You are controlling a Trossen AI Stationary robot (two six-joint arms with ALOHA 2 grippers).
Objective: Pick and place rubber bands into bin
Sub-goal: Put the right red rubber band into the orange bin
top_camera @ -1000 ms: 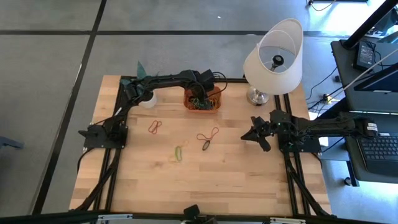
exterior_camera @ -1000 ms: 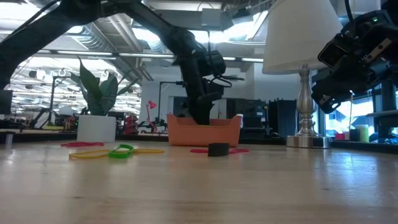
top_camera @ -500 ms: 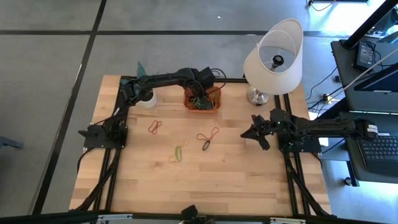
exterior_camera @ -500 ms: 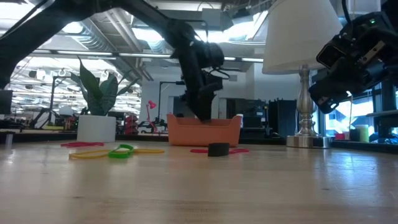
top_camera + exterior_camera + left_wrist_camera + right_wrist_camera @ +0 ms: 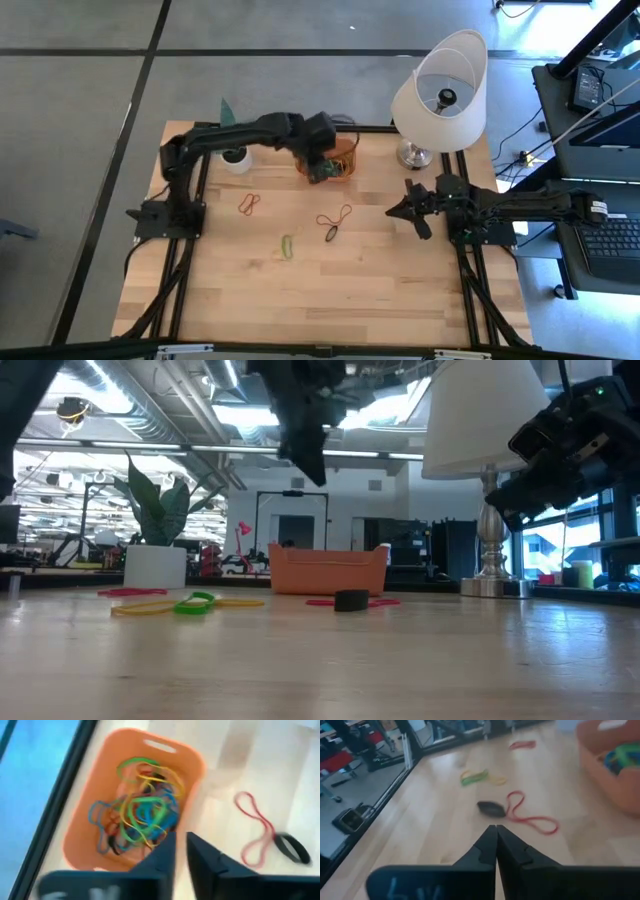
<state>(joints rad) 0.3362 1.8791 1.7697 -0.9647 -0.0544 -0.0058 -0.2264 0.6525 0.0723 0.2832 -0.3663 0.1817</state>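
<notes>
The orange bin (image 5: 97,790) stands at the table's far edge and holds a tangle of green, yellow, blue and red rubber bands (image 5: 137,807). My left gripper (image 5: 180,840) hangs above the bin's near wall (image 5: 322,168), high over it in the low view (image 5: 312,475), fingers slightly open and empty. Loose on the table lie a red band (image 5: 249,204), a green and yellow pair (image 5: 288,245), and a red loop (image 5: 338,215) with a black band (image 5: 330,236). My right gripper (image 5: 496,827) is shut and hovers above the table's right side (image 5: 397,213).
A white lamp (image 5: 440,85) stands on its silver base (image 5: 413,153) at the far right corner. A white plant pot (image 5: 236,158) sits left of the bin. Bare wood fills the near half of the table (image 5: 330,300).
My left gripper has risen from inside the bin to well above it and has come slightly toward the table's near edge, its arm swinging back to the left. The bands in the bin and on the table have stayed where they were.
</notes>
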